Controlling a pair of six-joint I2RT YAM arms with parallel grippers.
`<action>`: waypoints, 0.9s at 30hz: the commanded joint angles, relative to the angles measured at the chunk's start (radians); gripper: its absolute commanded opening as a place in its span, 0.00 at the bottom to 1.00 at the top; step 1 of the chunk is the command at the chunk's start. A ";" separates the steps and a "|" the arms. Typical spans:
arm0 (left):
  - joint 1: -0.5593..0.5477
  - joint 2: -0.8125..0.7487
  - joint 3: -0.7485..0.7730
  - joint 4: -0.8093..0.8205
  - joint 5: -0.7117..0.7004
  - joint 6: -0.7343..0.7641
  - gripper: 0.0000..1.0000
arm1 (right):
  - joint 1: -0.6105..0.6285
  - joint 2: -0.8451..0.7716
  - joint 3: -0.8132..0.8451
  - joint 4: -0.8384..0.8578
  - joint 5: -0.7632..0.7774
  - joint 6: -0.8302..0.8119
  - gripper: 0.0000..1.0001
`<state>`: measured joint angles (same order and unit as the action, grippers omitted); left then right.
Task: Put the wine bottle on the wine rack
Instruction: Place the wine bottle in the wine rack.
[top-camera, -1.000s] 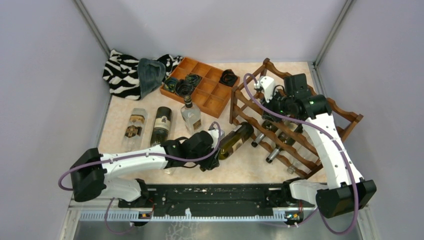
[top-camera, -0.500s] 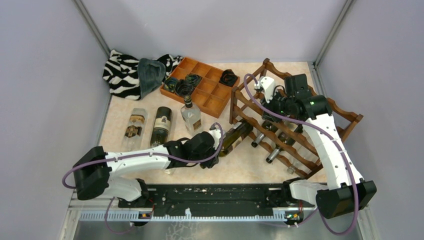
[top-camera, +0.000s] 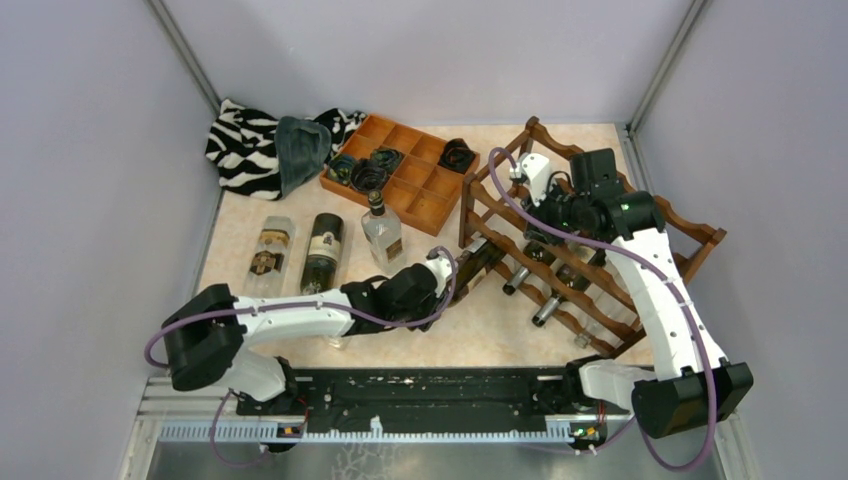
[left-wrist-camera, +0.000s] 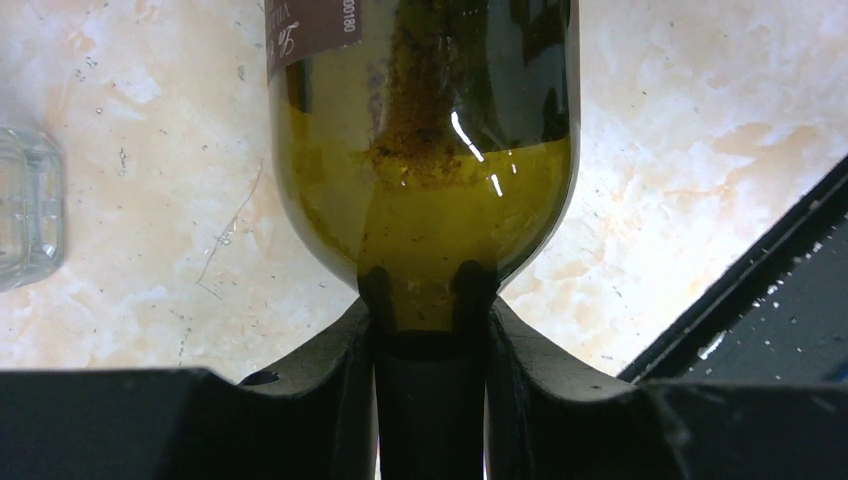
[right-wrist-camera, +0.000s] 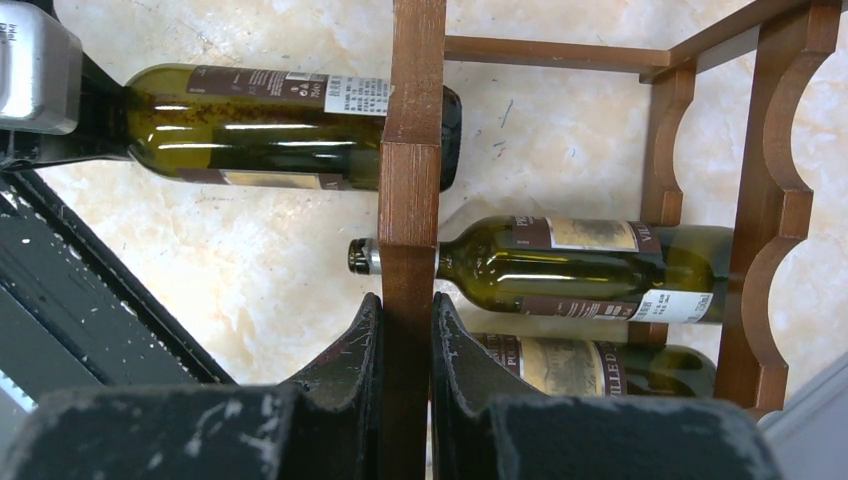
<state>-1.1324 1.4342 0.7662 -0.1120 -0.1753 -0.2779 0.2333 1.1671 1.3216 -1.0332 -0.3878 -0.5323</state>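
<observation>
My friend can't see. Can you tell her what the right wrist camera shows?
The right gripper is shut on a post of the wine rack. Behind it, a green wine bottle pokes in from the left, and two more bottles lie below it.

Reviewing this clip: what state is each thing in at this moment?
wine bottle, horizontal, base reaching the wine rack
left gripper, jaws shut on the wine bottle's neck
right gripper, jaws shut on a wine rack post
wine rack, standing, other bottles lying in it
dark bottle, lying on the table
</observation>
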 joint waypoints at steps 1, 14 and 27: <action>-0.003 0.023 0.053 0.104 -0.030 0.031 0.00 | 0.000 -0.054 0.017 0.032 -0.086 -0.035 0.00; 0.034 0.119 0.128 0.186 0.010 0.074 0.00 | 0.000 -0.065 0.002 0.040 -0.109 -0.037 0.00; 0.077 0.218 0.216 0.225 0.019 0.077 0.00 | 0.000 -0.069 -0.005 0.053 -0.126 -0.033 0.00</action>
<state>-1.0676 1.6547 0.9119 -0.0288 -0.1658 -0.2188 0.2306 1.1461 1.3014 -1.0252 -0.4099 -0.5415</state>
